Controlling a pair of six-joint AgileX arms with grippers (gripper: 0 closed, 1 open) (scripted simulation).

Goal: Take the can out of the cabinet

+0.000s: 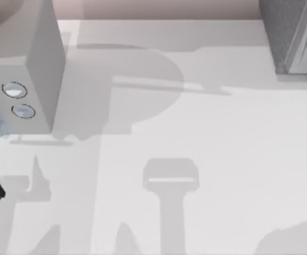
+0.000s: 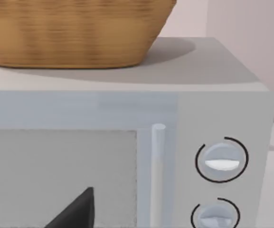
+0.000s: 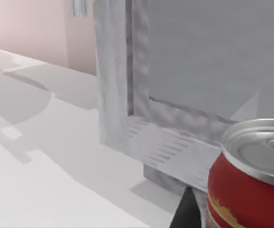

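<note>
Can (image 3: 250, 180) upright beside cabinet (image 3: 127, 85) | left, right gripper states: cannot tell

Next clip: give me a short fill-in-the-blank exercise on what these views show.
1. The can in the right wrist view has a body coloured ____.
2. On top of the microwave sits a woven ____.
3. The microwave's front panel carries ____ round knobs.
4. In the top view, the microwave stands at the table's ____ side.

Missing words: red; basket; two; left

red can (image 3: 243, 190), tan basket (image 2: 75, 33), grey cabinet (image 3: 198, 61)
</note>
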